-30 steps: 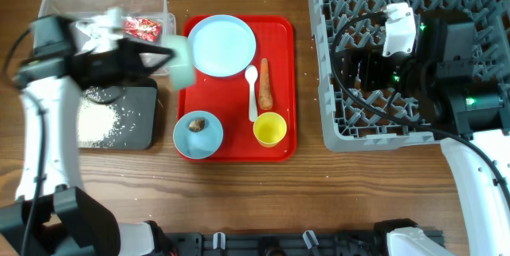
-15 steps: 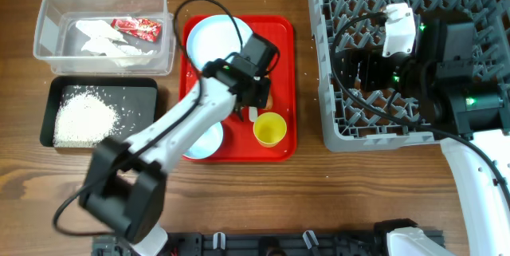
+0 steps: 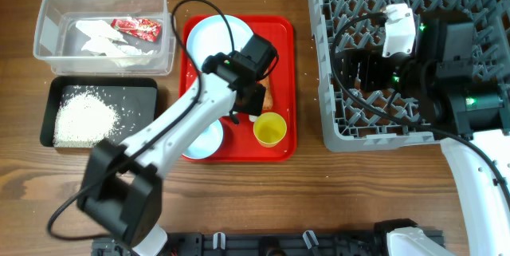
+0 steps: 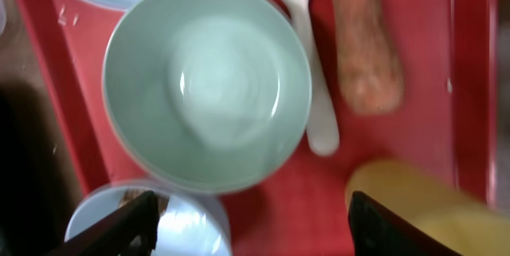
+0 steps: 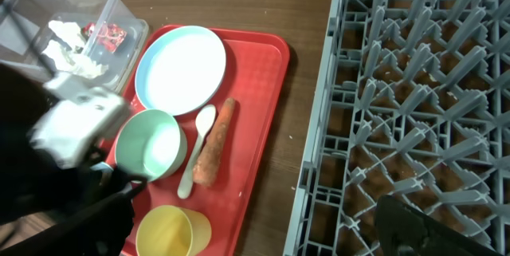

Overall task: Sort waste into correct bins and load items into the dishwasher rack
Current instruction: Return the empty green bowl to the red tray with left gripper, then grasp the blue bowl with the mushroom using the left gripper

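My left gripper (image 4: 255,228) hangs open over the red tray, just clear of an empty pale green bowl (image 4: 207,84) that stands upright there. A white spoon (image 4: 307,72) and an orange carrot (image 4: 362,41) lie right of that bowl. The yellow cup (image 4: 422,200) is by the right finger, and a pale blue bowl (image 4: 171,228) is by the left one. The blue plate (image 3: 215,37) lies at the tray's far end. My right gripper (image 5: 255,232) is open and empty above the grey dishwasher rack (image 3: 335,17).
At the far left stands the clear tub (image 3: 48,9), holding a red wrapper (image 3: 137,26) and crumpled paper (image 3: 100,37). Below it, the black tub (image 3: 143,128) holds rice (image 3: 84,116). The red tray (image 3: 283,72) lies between the tubs and the rack.
My left arm swung from over the tubs to the tray with the pale green bowl. It then opened, and the bowl now stands free on the tray. The right arm has not moved.
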You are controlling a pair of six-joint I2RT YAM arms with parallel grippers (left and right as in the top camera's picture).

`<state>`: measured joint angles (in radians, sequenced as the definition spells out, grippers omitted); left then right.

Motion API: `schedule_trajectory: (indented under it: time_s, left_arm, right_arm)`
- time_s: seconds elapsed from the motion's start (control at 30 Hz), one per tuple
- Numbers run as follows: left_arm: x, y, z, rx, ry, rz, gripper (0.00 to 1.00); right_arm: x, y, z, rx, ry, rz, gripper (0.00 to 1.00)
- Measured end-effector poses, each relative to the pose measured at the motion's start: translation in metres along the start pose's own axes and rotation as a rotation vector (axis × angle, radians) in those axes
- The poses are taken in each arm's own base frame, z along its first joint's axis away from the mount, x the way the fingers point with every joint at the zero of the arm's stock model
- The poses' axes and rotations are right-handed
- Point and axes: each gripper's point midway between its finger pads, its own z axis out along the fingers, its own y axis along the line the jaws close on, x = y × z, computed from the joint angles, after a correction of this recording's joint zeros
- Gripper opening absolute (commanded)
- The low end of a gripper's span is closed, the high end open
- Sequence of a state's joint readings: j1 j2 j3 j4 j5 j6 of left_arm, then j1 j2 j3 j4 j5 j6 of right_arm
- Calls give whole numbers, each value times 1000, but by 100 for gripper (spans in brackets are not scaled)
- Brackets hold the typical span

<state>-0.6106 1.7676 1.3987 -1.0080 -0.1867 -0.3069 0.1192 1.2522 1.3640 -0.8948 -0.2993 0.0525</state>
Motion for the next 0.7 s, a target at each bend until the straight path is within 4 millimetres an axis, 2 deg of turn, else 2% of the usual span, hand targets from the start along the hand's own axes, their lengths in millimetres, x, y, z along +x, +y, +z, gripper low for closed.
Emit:
schedule_trajectory:
  time_s: [0.03,0.1,0.17,0.3,0.37,0.47,0.5,0.63,0.67,0.7]
  left_arm:
    - [8,4,-10,-2,25,-12,72]
    - [22,8,-15,-7,69,-37,72]
    - [34,8,-6,-10,110,-52,71]
    - [74,16,24,-43,210,-62,66]
    - [86,17,35,-46,231,-65,55]
    - [90,15,45,-38,221,-82,20]
    - [92,15,48,-38,223,-82,17]
    - [98,16,59,-37,217,-87,15]
    - [98,15,62,-32,207,-89,4]
    - [98,15,64,-30,202,-90,4]
  right_arm:
    - [1,-1,1,0,8,2,100]
    - [5,-2,7,2,30,9,100]
    - [8,-5,14,3,54,17,100]
    - [17,-9,27,6,109,34,100]
    - [18,-10,29,6,115,38,100]
    - [18,-10,29,7,116,44,100]
    - [18,-10,29,6,115,47,100]
    - [18,-10,29,7,116,49,100]
    - [18,-10,29,7,116,51,100]
    - [18,-10,29,7,116,51,100]
